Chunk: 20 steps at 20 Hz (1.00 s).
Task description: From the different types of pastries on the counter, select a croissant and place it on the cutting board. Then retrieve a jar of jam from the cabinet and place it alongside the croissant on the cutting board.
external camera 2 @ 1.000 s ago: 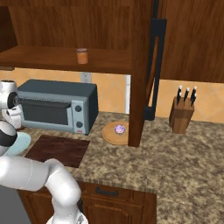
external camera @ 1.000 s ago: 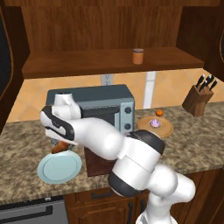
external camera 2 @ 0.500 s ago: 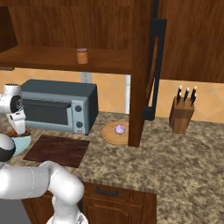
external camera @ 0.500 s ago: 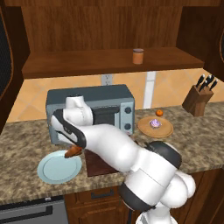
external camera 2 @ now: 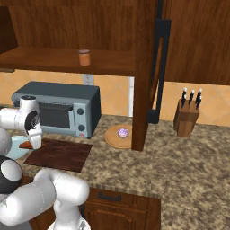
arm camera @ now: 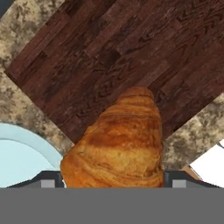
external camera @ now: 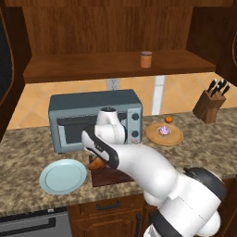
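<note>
My gripper (external camera: 95, 159) is shut on a golden-brown croissant (external camera: 96, 163), held just above the left edge of the dark wooden cutting board (external camera: 105, 177). In the hand view the croissant (arm camera: 118, 148) sits between the fingertips (arm camera: 51, 179), over the board (arm camera: 109, 57) and its corner. From the right the croissant (external camera 2: 28, 144) peeks out under the gripper (external camera 2: 32, 142) beside the board (external camera 2: 60, 154). The jam jar (external camera: 146, 59), orange with a dark lid, stands on the open cabinet shelf, also visible from the right (external camera 2: 84, 57).
A light blue plate (external camera: 62, 176) lies left of the board. A grey toaster oven (external camera: 78, 118) stands behind it. A round wooden plate with a cupcake (external camera: 164, 132), an orange (external camera: 169, 119) and a knife block (external camera: 210, 104) are to the right.
My arm has swung right with the croissant, from over the blue plate to the left edge of the cutting board, and has come lower.
</note>
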Motion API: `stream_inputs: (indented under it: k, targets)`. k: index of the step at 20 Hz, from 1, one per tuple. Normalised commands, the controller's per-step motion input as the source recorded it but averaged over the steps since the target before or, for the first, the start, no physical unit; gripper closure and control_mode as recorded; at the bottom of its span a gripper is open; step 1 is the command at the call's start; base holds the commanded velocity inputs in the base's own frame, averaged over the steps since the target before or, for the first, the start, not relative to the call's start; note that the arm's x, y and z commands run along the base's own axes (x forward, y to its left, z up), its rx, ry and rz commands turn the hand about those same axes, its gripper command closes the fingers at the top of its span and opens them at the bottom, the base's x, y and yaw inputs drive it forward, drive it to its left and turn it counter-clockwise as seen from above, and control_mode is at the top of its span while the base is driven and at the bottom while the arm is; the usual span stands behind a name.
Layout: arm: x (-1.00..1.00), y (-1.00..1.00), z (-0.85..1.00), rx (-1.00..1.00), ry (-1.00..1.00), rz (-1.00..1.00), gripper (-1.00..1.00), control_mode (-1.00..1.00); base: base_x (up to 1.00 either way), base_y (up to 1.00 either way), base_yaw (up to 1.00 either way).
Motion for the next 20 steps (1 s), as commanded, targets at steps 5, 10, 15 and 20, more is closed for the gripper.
stream_inputs:
  k: [5,10,15,20]
  targets:
    - [0.01,-0.41,-0.20,0.01,-0.04,-0.04,1.00,-1.00,0.00,0.00,0.00]
    - [0.17,-0.25,0.00,0.00,0.00,-0.02,1.00,-1.00,0.00,0.00,0.00]
    - [0.30,-0.02,-0.15,0.00,0.00,0.00,1.00,-1.00,0.00,0.00,0.00]
    - [0.27,0.00,-0.14,0.00,0.00,0.00,-1.00,-1.00,0.00,0.00,0.00]
